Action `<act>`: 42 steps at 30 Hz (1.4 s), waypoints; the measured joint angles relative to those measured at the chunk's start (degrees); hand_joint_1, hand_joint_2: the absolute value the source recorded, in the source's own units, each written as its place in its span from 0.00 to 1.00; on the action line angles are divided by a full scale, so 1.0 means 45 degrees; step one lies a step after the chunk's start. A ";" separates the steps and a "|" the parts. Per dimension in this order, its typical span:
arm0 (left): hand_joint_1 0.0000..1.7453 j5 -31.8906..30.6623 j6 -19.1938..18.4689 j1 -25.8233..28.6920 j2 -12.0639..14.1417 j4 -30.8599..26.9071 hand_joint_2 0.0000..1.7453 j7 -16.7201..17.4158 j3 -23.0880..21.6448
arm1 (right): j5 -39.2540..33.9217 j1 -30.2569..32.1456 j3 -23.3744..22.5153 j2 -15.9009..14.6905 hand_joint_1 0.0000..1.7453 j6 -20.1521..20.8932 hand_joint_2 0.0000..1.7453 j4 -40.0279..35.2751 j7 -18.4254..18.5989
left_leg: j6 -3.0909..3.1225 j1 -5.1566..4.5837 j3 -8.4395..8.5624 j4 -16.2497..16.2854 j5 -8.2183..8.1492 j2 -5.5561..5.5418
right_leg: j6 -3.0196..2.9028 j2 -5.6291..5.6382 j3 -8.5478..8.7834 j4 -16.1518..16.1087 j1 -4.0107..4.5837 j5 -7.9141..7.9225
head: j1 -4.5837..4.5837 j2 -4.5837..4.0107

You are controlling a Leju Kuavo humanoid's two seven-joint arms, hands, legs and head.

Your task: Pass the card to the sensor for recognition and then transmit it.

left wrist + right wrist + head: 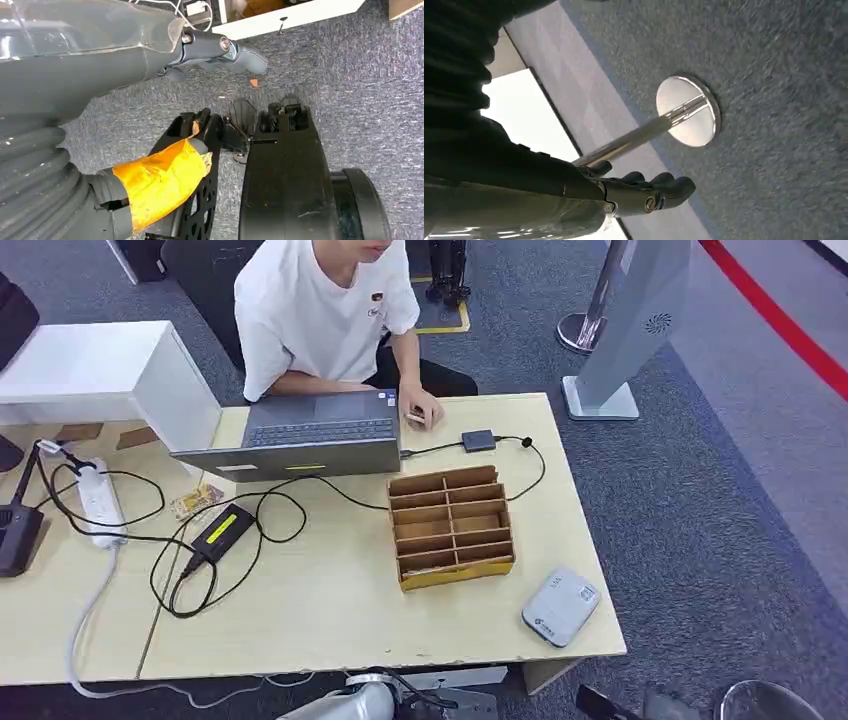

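Wooden table [330, 610] with cardboard card rack [452, 525] and grey sensor [560, 606]; left hand [220, 52] and right hand [644, 192] hang empty, fingers extended, so nothing begun; next, reach for a card in the rack.

- Left hand [220, 52]: grey ribbed cover, silver screws, orange tape on a finger at lower left.
- Right hand [644, 192]: dark fingers, brass screw, glossy grey cover.
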 joint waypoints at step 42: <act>0.00 -0.0238 0.0131 -0.0013 -0.0019 0.0083 1.00 0.0996 -0.0063 | 0.0005 0.0672 0.0097 0.2297 0.00 0.3546 0.00 0.0204 0.1073 | -0.0002 -0.0001 0.0003 -0.0002 0.0000 0.0004 | -0.0001 0.0002 0.0003 0.0001 0.0000 -0.0002 | -0.0005 0.0000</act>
